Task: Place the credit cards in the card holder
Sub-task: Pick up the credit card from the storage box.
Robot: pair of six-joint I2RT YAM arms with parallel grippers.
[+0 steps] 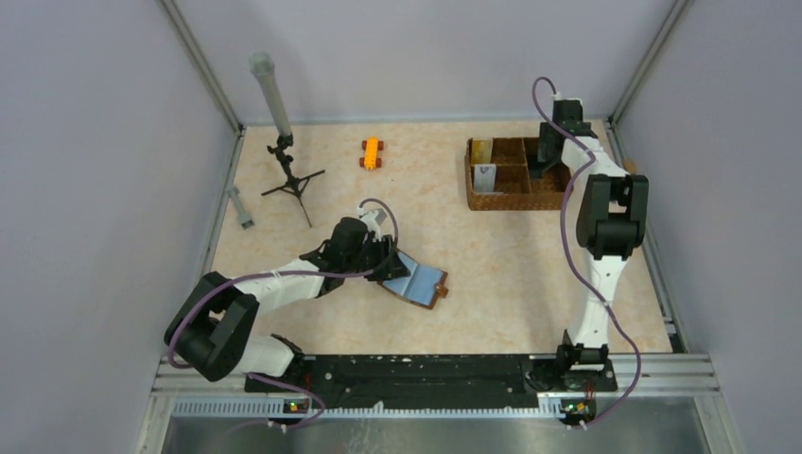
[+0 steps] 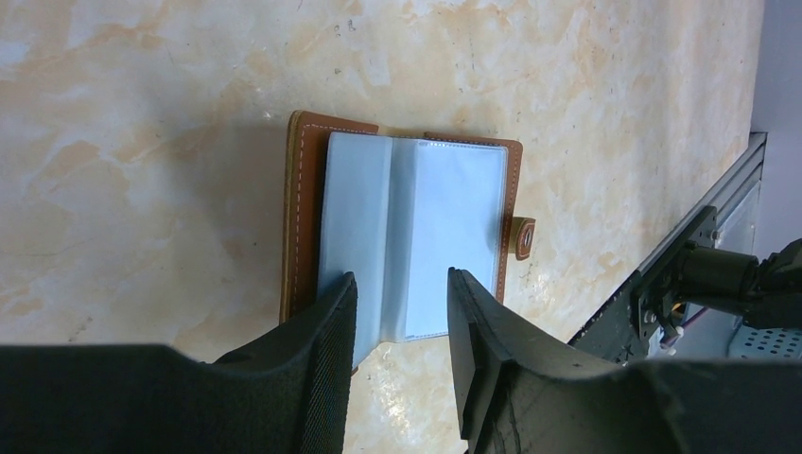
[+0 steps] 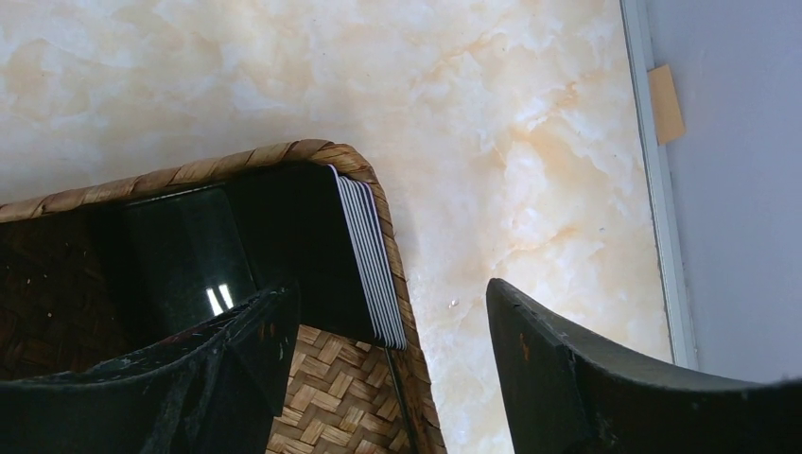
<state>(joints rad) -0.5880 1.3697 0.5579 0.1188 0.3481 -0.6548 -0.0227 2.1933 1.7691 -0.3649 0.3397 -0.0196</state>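
Left hand [image 2: 402, 276] stands partly open, its fingers straddling the near edge of the card holder [image 2: 416, 227], which lies spread open on the counter [image 2: 142, 142] with its blue inner pockets facing up; whether the fingers press on it cannot be told. Right hand [image 3: 390, 293] is wide open and holds nothing: one finger sits inside the woven basket [image 3: 340, 378], the other outside its wall. Between them, a stack of credit cards [image 3: 371, 255] stands on edge against that wall.

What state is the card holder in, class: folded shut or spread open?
Spread open. The card holder lies flat on the table, pale blue inner pockets facing up, snap tab unfastened.
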